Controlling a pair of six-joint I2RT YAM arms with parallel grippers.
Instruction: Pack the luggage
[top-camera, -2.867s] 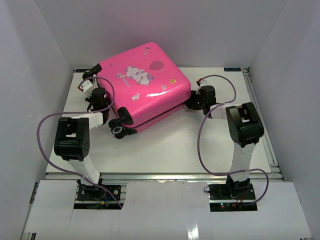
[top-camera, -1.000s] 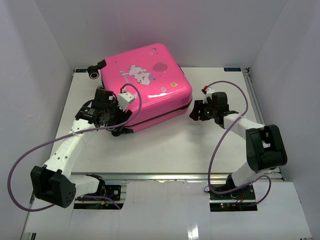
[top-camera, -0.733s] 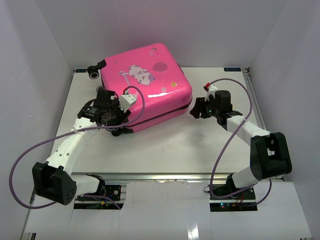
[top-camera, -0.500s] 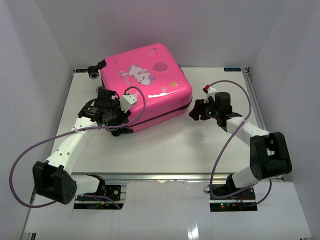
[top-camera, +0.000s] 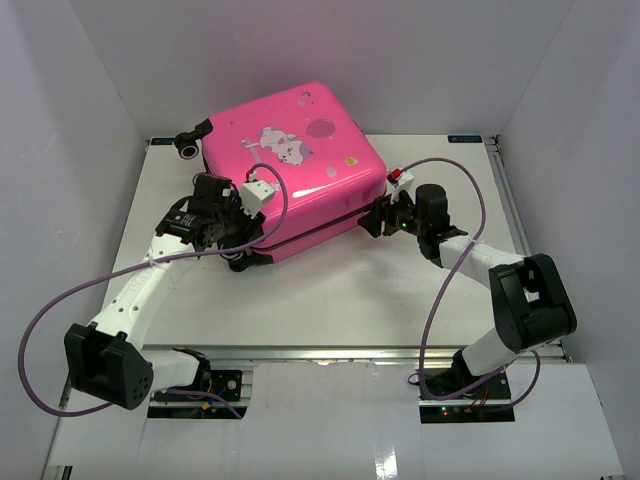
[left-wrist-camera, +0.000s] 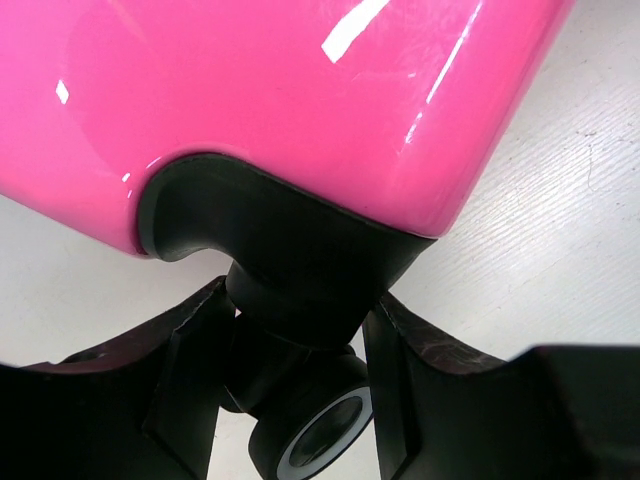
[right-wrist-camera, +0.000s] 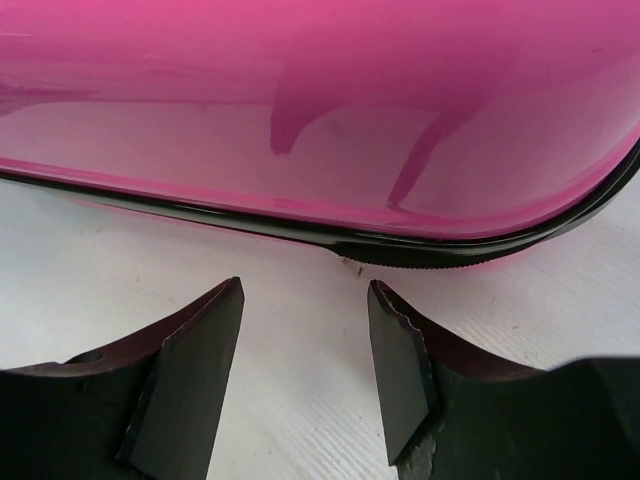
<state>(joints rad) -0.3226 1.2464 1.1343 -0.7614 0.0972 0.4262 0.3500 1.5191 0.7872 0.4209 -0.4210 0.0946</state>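
Left: my left gripper is clamped on the stem of the luggage's near wheel. From above, its fingertips are hidden by the gripper itself. My left arm has its elbow raised at the near-left edge of the table, forearm reaching forward.

Centre: the luggage lies flat, print side up, toward the table's back. Both wrist views cut its shell off.

Right: my right gripper has its fingers apart and empty, just short of the black zipper seam. That arm bends at 1 raised elbow and reaches left.
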